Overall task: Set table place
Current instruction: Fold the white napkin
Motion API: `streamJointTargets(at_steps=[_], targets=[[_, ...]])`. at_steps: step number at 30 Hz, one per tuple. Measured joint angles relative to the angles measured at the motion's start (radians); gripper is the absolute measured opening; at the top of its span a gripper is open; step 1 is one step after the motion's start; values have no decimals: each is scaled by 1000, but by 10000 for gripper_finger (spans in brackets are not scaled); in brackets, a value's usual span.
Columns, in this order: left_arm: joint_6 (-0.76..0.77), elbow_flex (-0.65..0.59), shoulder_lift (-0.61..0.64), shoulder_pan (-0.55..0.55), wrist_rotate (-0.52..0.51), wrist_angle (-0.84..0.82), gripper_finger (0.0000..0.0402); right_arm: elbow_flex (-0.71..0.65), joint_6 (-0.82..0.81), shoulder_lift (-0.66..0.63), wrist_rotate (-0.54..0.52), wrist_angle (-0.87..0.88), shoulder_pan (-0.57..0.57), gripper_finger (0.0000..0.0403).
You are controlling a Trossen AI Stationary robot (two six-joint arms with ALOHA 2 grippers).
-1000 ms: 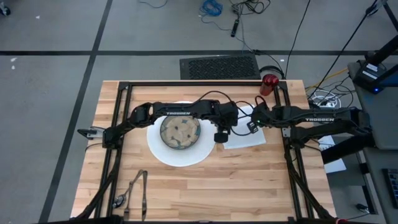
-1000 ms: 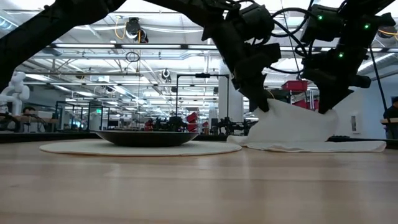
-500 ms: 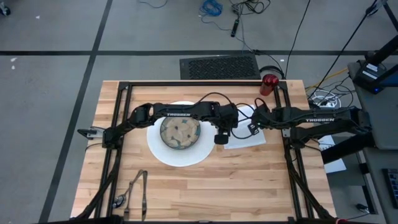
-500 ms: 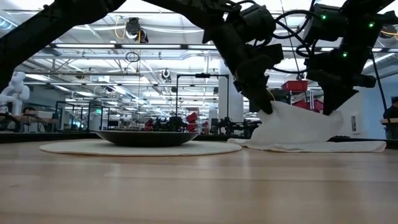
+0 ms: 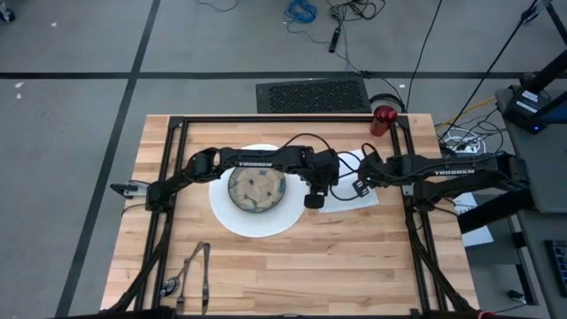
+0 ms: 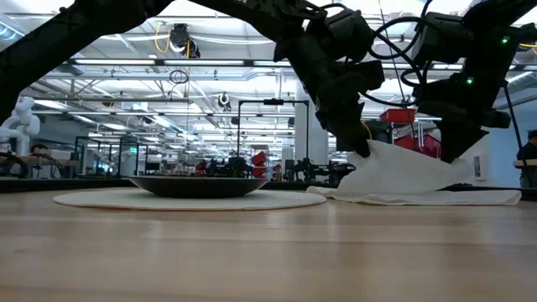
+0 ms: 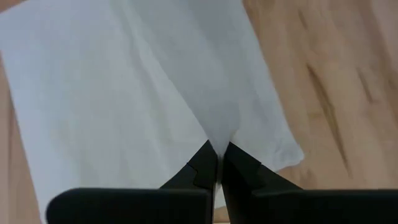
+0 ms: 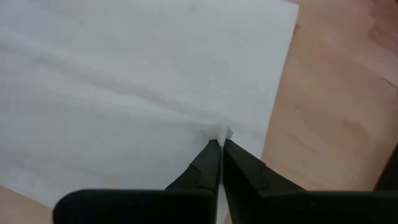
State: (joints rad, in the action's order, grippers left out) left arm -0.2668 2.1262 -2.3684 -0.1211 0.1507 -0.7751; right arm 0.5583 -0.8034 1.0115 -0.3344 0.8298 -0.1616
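Wrist views show left gripper (image 7: 217,152) and right gripper (image 8: 220,144) both pinched tight on the napkin (image 5: 354,190), which lies on the table (image 5: 354,266) just right of the plate (image 5: 257,221).

two black jointed arms, white trossen lettering, looping black cables, small green lights.

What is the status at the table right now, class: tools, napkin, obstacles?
Left tool and right tool both shut on napkin, lifting folds off table. Plate sits on placemat beside it. Nothing in the way.
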Motion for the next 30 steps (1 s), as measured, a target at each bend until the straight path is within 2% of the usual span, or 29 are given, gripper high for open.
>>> streamJointTargets(at_steps=[4,8,15,20,24,27,30], targets=[[0,0,0,1,10,-37,0,0,29,0,0,-24,0,21],[1,0,0,9,10,-43,5,0,37,0,0,-34,0,58],[4,0,0,33,22,-70,47,0,63,0,53,-33,0,125],[31,10,3,34,22,-89,81,0,63,-3,51,-33,-2,161],[27,56,10,34,22,-81,95,0,45,-3,13,-35,-21,176],[49,82,11,32,22,-80,96,0,2,-2,-52,-57,-38,177],[48,78,11,31,21,-86,96,1,-4,8,-60,-81,-52,171]])
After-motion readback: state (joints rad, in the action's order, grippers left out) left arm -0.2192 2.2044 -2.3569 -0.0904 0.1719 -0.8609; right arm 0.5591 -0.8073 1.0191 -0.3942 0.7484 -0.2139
